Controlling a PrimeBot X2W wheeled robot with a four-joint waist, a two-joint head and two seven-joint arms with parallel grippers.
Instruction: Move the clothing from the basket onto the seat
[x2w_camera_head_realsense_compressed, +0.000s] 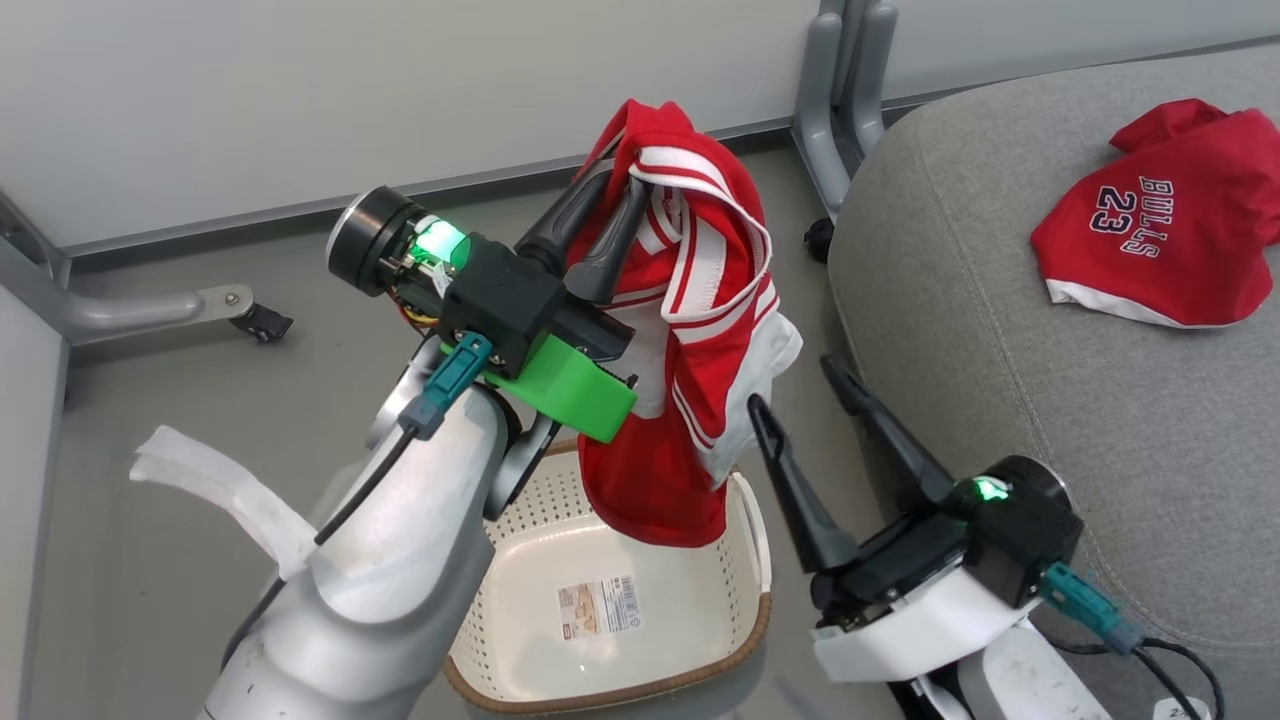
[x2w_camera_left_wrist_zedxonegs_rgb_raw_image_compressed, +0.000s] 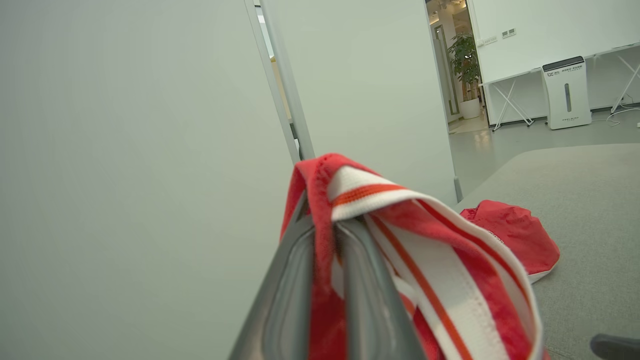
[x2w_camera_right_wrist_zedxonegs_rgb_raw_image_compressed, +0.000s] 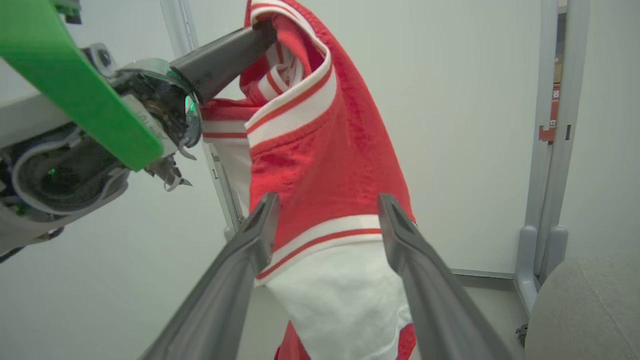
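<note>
Fingers (x2w_camera_head_realsense_compressed: 575, 215) of the left gripper (x2w_camera_head_realsense_compressed: 625, 182) are pinched tight on a fold near the top of the red jersey (x2w_camera_head_realsense_compressed: 700, 300), so it dangles off them up in the air, with the white-and-red striped trim bunched around the tips. In the left wrist view the two fingers are squeezed together with a strip of red cloth between them, and the trim flops over to the right. The bottom of the jersey hangs over the back part of the basket (x2w_camera_head_realsense_compressed: 620, 692), which sits on the floor (x2w_camera_head_realsense_compressed: 120, 620) with the label sticker (x2w_camera_head_realsense_compressed: 598, 608) on its bottom showing. Can't really tell if the hem touches the basket wall or just hangs in front of it. The right gripper (x2w_camera_head_realsense_compressed: 792, 382) is spread wide and holds nothing, fingers pointing up just beside the lower white part of the jersey, between the basket and the seat (x2w_camera_head_realsense_compressed: 1000, 380). In its own wrist view the jersey's striped band shows in the gap between the fingers, but whether they touch the cloth I can't say. The red T-shirt (x2w_camera_head_realsense_compressed: 1160, 230) with BULLS and 23 on it lies crumpled on the grey seat, well apart from both grippers.
</note>
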